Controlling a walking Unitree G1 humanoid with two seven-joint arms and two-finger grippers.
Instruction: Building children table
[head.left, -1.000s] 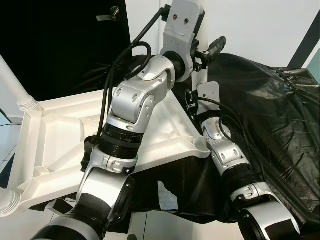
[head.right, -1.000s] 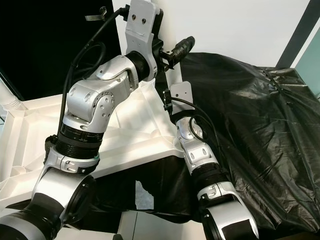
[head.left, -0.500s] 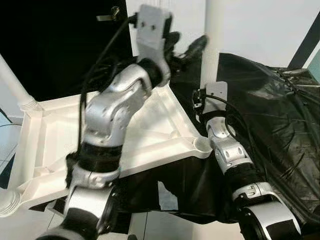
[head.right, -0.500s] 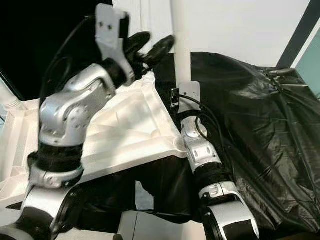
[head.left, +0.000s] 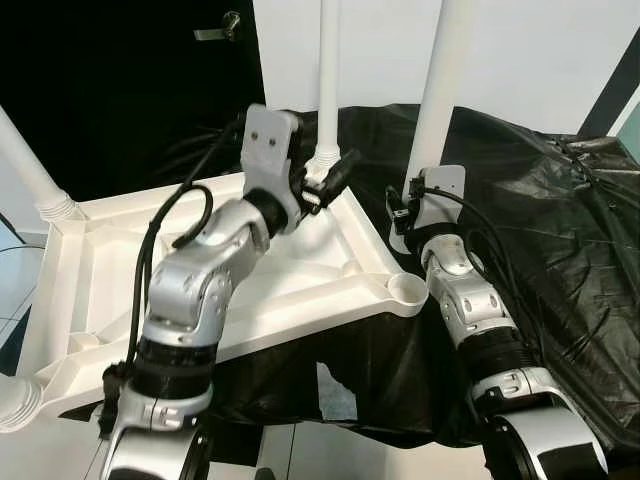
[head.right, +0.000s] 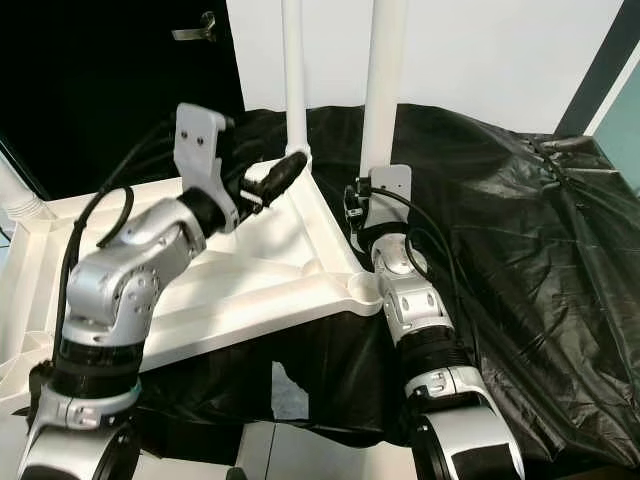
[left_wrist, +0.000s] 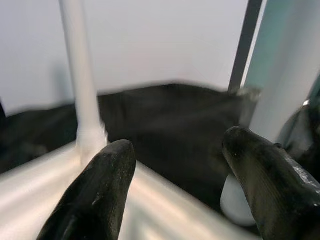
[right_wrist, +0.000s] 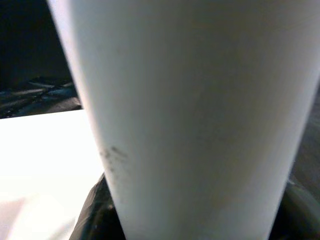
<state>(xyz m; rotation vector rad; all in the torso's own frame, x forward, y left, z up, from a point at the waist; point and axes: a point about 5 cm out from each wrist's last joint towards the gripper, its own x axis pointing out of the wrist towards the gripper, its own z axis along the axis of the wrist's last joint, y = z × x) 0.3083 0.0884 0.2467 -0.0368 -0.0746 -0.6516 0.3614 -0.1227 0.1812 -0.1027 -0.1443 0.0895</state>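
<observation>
Tabletop (head.left: 120, 290): white, upside down, ribbed underside up, across the left and centre of the eye views, lying partly on the black sheet (head.left: 560, 220).
Fitted legs: one thin leg (head.left: 328, 80) stands upright in the far corner, top centre; another leg (head.left: 30, 165) slants up at the left edge.
Loose leg (head.left: 440, 90): thick, white, near upright, right of centre, beside the tabletop's right edge.
Empty socket (head.left: 405, 290): round cup at the near right corner, just beside the right forearm.
Left gripper (head.left: 335, 180): raised, well short of the far corner and the thin leg's base; fingers (left_wrist: 95, 200) spread apart, grasping nothing.
Right gripper (head.left: 410, 215): at the loose leg's lower end, which looms right up against the wrist camera; cannot tell whether its fingers clasp the leg.
</observation>
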